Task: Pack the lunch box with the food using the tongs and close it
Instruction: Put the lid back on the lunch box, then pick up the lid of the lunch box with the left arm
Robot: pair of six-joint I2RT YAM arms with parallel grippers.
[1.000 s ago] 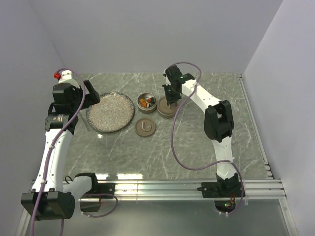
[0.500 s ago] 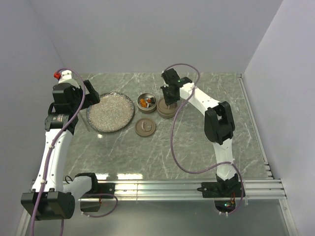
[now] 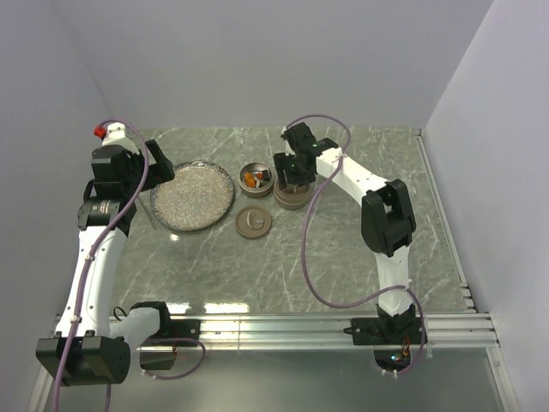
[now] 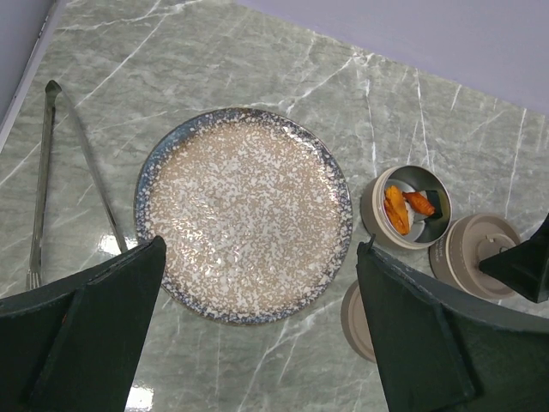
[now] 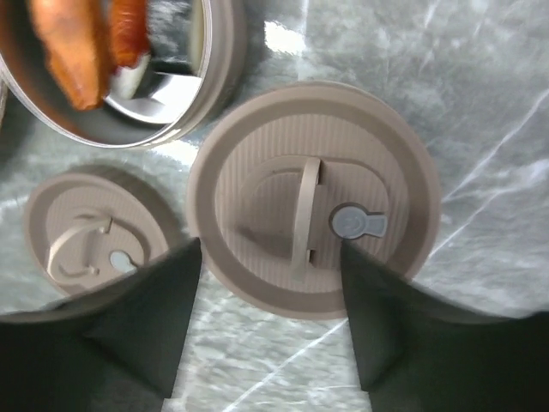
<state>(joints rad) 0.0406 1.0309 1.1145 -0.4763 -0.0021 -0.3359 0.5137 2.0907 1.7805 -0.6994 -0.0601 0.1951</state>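
Observation:
The lunch box shows as round tan tins. One tin (image 3: 256,180) stands open with orange and red food (image 4: 396,206) (image 5: 69,51) inside. Beside it is a second tin, lid on (image 5: 313,202) (image 3: 292,196). My right gripper (image 5: 270,257) (image 3: 292,174) hovers open just above that lid, its fingers either side of the upright handle (image 5: 305,215), holding nothing. A loose lid (image 5: 90,245) (image 3: 253,223) lies flat on the table. The tongs (image 4: 39,189) lie on the table left of the plate. My left gripper (image 4: 262,249) (image 3: 159,165) is open and empty above the plate's left edge.
A speckled grey round plate (image 4: 244,215) (image 3: 192,196) lies bare left of the tins. The marble table (image 3: 343,257) is walled at the back and both sides. A metal rail (image 3: 283,326) carrying the arm bases runs along the near edge.
My right gripper has gone from shut to open over the lidded tin and shifted slightly left. The left arm, plate and tins have not moved.

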